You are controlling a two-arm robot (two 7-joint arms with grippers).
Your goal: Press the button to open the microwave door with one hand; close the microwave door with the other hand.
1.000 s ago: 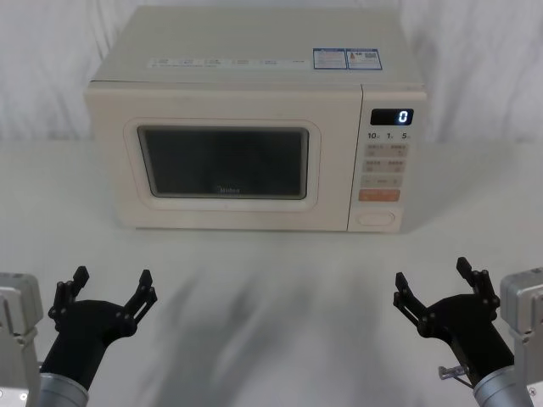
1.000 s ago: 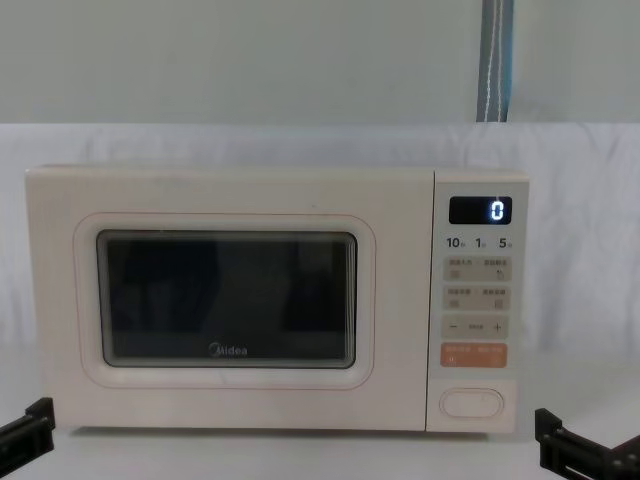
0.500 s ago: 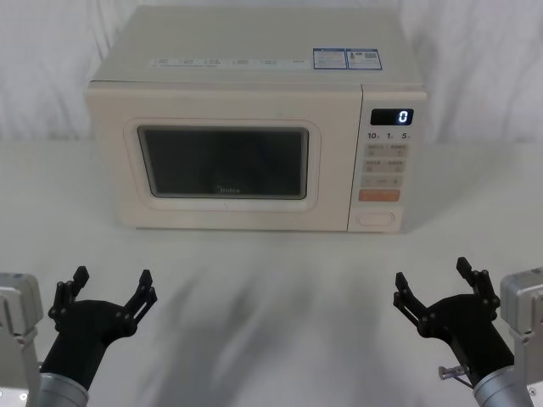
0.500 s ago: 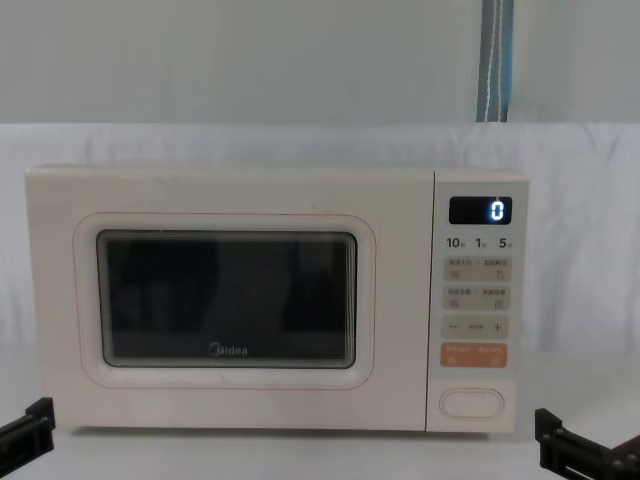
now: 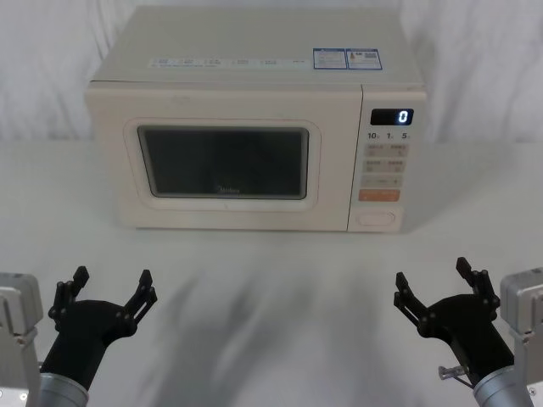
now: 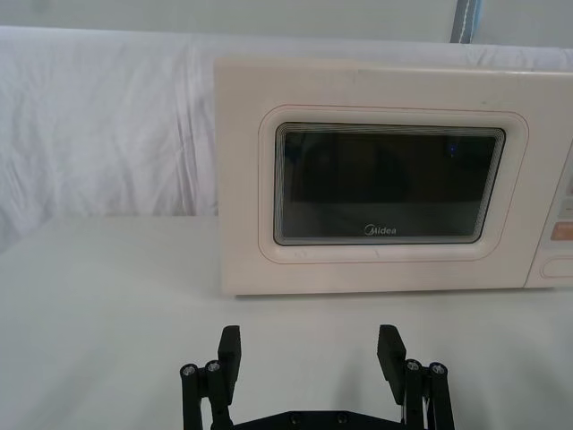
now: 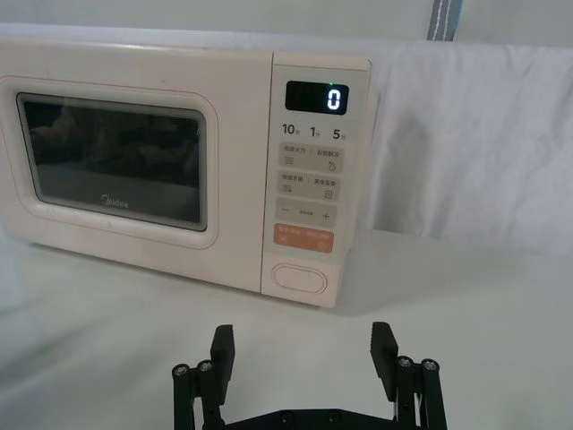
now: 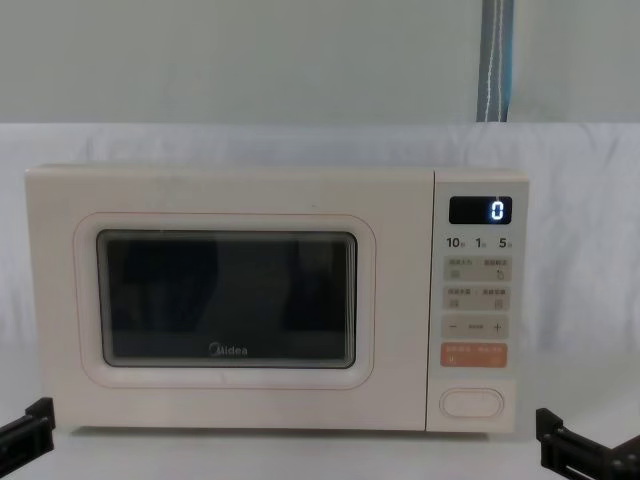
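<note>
Nothing has moved since the earlier frames: both arms sit where they were, low at the near edge of the white cloth-covered table [image 5: 271, 280], well short of the cream box-shaped microwave oven [image 5: 254, 51]. The right gripper [image 5: 437, 284], a black forked two-finger tool on a grey wrist, has its fingers spread wide and holds nothing; the left gripper [image 5: 110, 287], its black forked twin, is likewise splayed and empty. This looks like a ready stance, each arm parked on its own side so that neither blocks the front of the oven. The right arm lies roughly in line with the keypad panel, which probably suits it to the press, while the left faces the door it would later push shut. The large cream-white oval button [image 5: 377, 219] sits at the bottom of the keypad panel, just below the orange rectangular key [image 5: 378, 195]. The wide cream microwave door with its dark rounded window [image 5: 222, 163] is closed flush against the body, and through the dark glass the cavity's contents cannot be made out. The digital display [image 5: 392, 117] reads zero.
</note>
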